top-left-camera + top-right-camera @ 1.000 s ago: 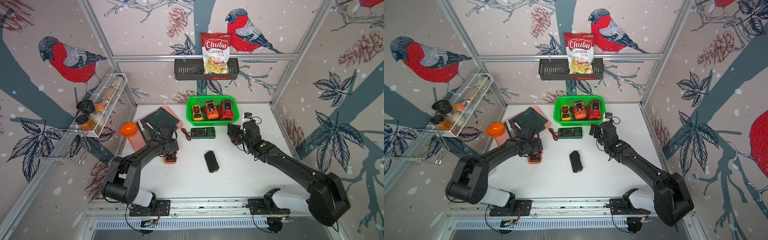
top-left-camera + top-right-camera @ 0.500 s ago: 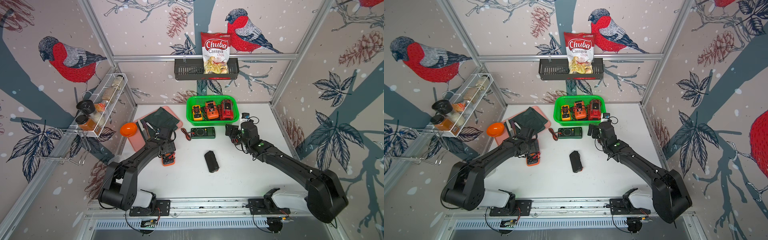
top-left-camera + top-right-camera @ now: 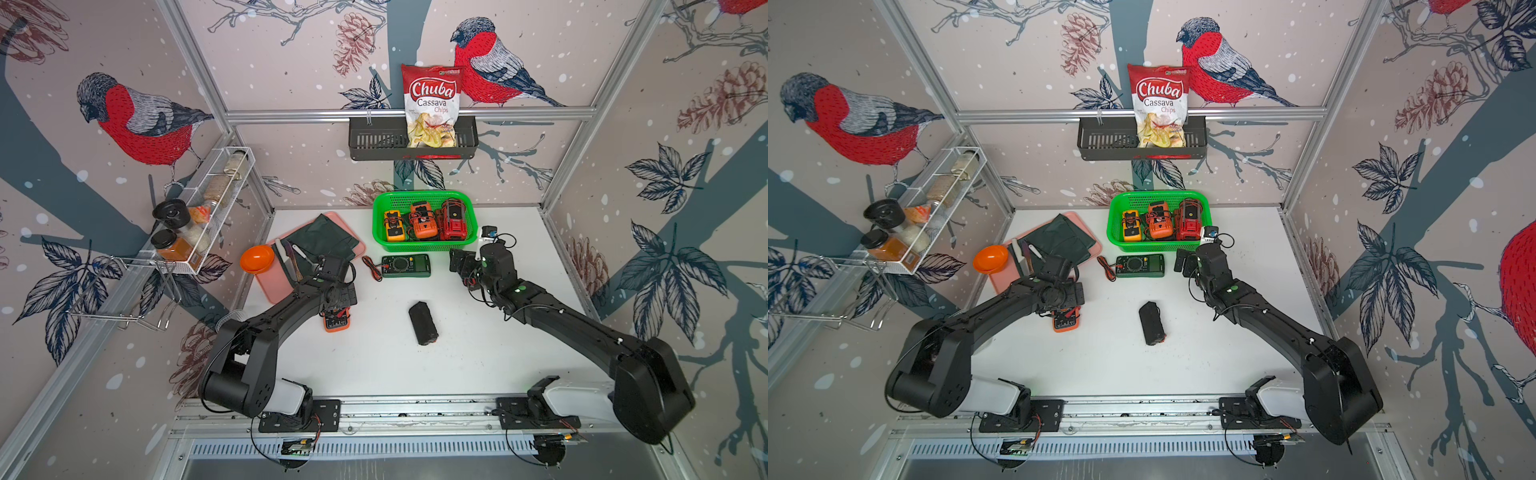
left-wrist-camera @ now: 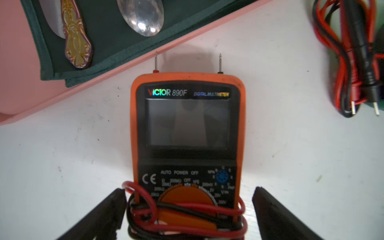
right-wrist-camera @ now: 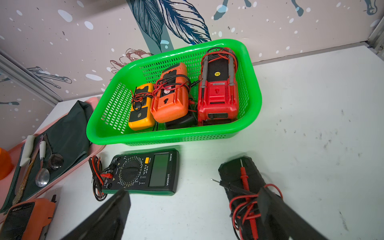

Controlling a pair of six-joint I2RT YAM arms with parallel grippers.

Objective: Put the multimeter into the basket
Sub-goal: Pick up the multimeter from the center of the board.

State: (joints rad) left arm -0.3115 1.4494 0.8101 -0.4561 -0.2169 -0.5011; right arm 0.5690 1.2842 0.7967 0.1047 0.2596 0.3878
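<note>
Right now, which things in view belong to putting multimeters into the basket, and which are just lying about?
Job: bright green perforated plastic basket; orange Victor multimeter, straddled by the open left gripper; dark green multimeter; black multimeter wrapped in its leads.
Lying about: pink tray with dark cloth and cutlery; orange bowl; red cassava chips bag; white wire rack of jars.

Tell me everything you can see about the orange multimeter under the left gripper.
The orange rubbery-cased multimeter lies flat, face up, on the white table. Black face, blank grey screen, VICTOR 890F lettering, orange dial. Red and black leads are wound round its dial end; two probe tips stick out past the screen end. One tip ends by the pink tray's edge. The left gripper hangs open astride the dial end.
</note>
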